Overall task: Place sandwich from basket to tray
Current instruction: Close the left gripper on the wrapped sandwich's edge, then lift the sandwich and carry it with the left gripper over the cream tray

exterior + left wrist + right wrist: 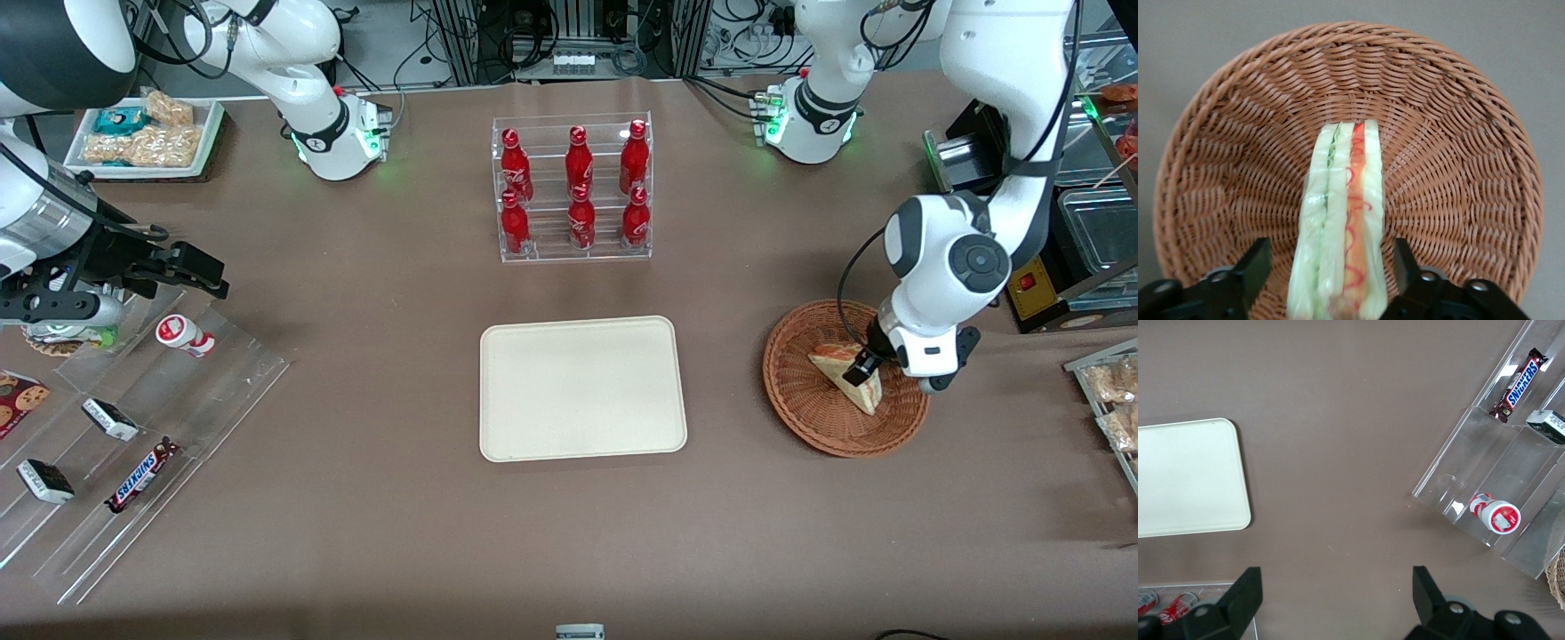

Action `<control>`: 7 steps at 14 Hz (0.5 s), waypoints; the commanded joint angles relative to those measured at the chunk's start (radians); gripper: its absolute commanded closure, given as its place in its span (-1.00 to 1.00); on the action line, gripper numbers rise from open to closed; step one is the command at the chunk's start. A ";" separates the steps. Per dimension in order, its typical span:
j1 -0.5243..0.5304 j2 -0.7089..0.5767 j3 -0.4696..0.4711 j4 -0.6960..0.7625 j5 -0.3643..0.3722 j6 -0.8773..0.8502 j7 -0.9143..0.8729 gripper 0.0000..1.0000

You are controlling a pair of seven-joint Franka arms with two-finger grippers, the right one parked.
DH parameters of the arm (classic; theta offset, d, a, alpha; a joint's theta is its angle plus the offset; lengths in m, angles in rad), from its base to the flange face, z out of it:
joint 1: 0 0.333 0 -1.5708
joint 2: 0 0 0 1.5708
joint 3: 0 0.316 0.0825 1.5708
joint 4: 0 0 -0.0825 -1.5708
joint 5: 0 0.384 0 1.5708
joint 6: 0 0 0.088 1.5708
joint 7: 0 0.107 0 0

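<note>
Since the sandwich [1341, 220] stands on edge in the wicker basket [1225, 167], the gripper [1331, 280] sits low with one finger on each side, spread wide, neither touching yet by the look of it. Fingertips are cut off from view, so contact's unclear. The cream tray [582, 388] waits well apart.

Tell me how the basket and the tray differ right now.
The basket is round, woven and reddish-brown; the tray is flat, rectangular and cream. The basket holds the sandwich, with the gripper straddling it, fingers open; the tray holds nothing. Both sit on the brown table.
</note>
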 commanded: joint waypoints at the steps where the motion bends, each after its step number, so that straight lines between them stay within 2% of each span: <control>1: -0.001 0.008 -0.001 0.018 -0.003 -0.004 -0.021 0.83; 2: -0.005 0.000 -0.001 0.025 -0.003 -0.023 -0.021 0.96; 5: -0.008 -0.025 -0.020 0.134 -0.001 -0.206 -0.001 1.00; 7: -0.007 0.001 -0.091 0.259 -0.003 -0.314 0.002 1.00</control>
